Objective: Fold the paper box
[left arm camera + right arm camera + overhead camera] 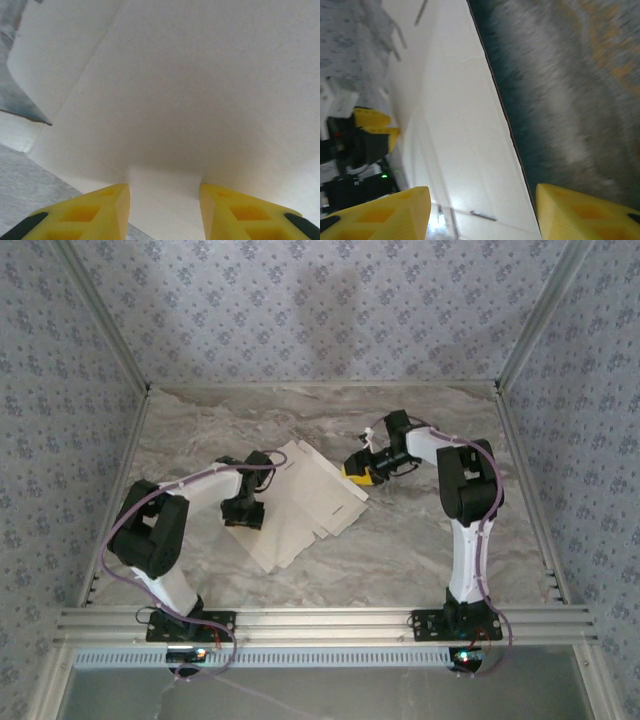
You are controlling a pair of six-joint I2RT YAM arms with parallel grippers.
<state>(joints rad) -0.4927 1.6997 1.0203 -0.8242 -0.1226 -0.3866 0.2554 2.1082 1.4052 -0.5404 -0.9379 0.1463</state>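
Paper box (pixel 310 495) is lying flat and unfolded in the middle of the table (pixel 420 540), pale side up, turned on the skew so it reads like a diamond with one corner pointing far and one pointing near. I honestly can't call a clear long axis from the overhead view, but if anything it stretches from near-left to far-right, which is pretty much the line between the two arms.

So the sheet sits right between them. The left gripper (pixel 245 512) is at its left edge, and the box goes off to the right and far from there. The right gripper (pixel 362 472) is at the far-right edge, with the box to its left and near side.

In the left wrist view, the left gripper (pixel 164 192) has its fingers apart, with a tab of the cardboard (pixel 190 100) showing in the gap. It isn't pinching anything that I can see, and the sheet is dead ahead of it.

In the right wrist view, the right gripper (pixel 482 192) is spread wide. The sheet's edge (pixel 455 125) runs away between the fingers, with bare table on one side.

My guess is that the right arm is the better placed one, since it's already lined up on the sheet's edge. Lifting or creasing that far-right edge towards the middle looks like the next job, with the left arm steadying the opposite side so nothing slides.
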